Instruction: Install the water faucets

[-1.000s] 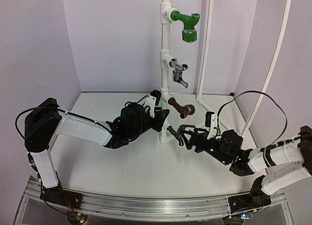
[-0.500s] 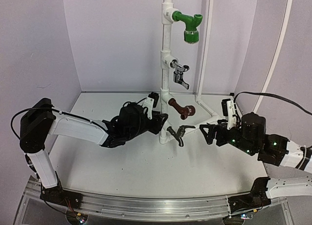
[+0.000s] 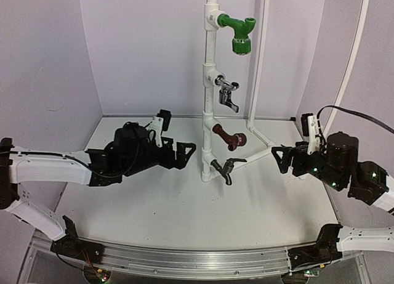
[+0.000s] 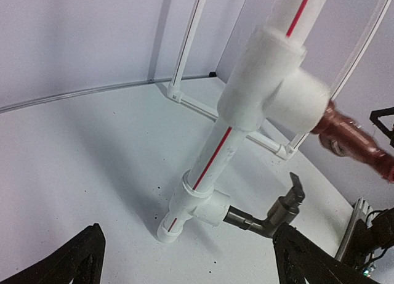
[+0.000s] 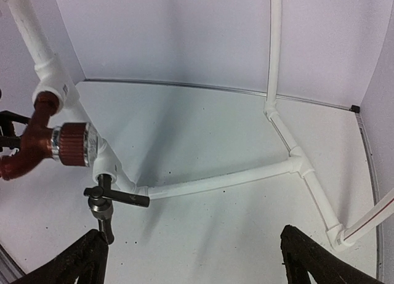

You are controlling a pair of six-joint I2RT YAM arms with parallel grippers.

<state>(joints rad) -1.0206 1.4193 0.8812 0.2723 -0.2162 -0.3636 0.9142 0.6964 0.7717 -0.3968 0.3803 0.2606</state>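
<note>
A: One white worktop [image 3: 154,204], one tall pipe stand [image 3: 210,111] rising from it, and an arm on either side. Where do the tools stand?

B: Both are clear of the stand. The left tool [image 3: 183,156] hangs just left of the pipe foot, its jaws spread wide with nothing between them. The right tool [image 3: 278,161] is farther off on the right, also spread and empty.

A: And the water faucets?

B: All four are on the pipe, one above another. The green faucet [image 3: 237,32] is on top, the silver faucet [image 3: 227,93] below it, then the brown faucet [image 3: 229,136]. The dark faucet [image 3: 223,169] sits at the lowest tee, near the worktop.

A: So the step looks like letting go and clearing.

B: I judge so. Draw each arm straight away from the stand, low and level, jaws wide, so no finger catches the brown spout overhanging the dark one.

A: Smallest worry?

B: The dark faucet's lever [image 4: 294,185]. A brush there could turn the tap in its socket. Whether it is fully seated I cannot tell.
</note>
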